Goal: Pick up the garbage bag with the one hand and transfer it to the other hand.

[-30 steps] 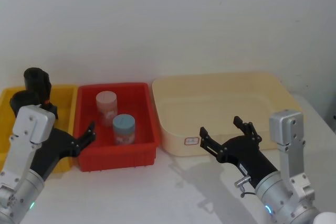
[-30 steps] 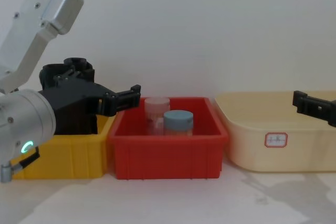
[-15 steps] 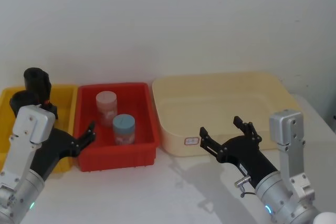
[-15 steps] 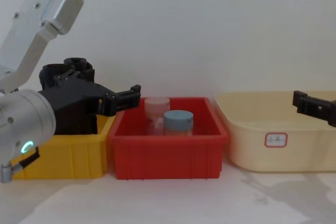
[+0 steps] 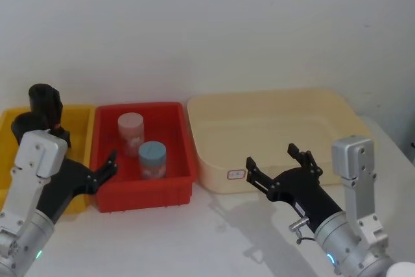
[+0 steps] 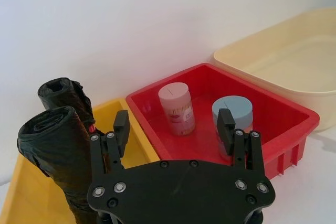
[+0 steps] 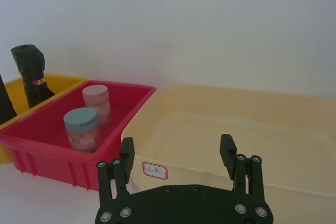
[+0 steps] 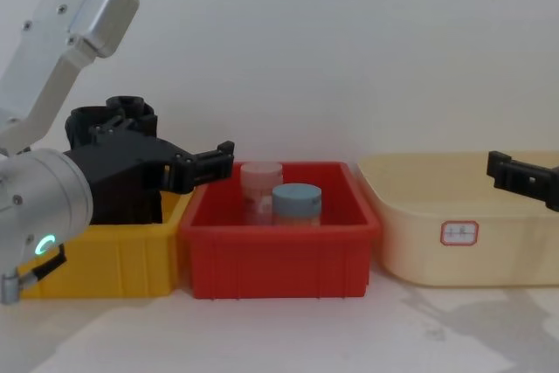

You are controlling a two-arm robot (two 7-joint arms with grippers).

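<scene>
On my counter I have, left to right, a yellow plastic bin, a red plastic bin and a cream plastic tub. The black crinkly-plastic garbage bag stands in the yellow bin, with a similar black roll behind it. In the red bin, a pink-capped jar stands behind a blue-capped jar.

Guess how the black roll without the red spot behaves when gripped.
Probably squashy: the garbage bag is crinkled rolled film. Glossy, so may slip. Stands taller than the yellow bin, so a nudge could tip it.
</scene>
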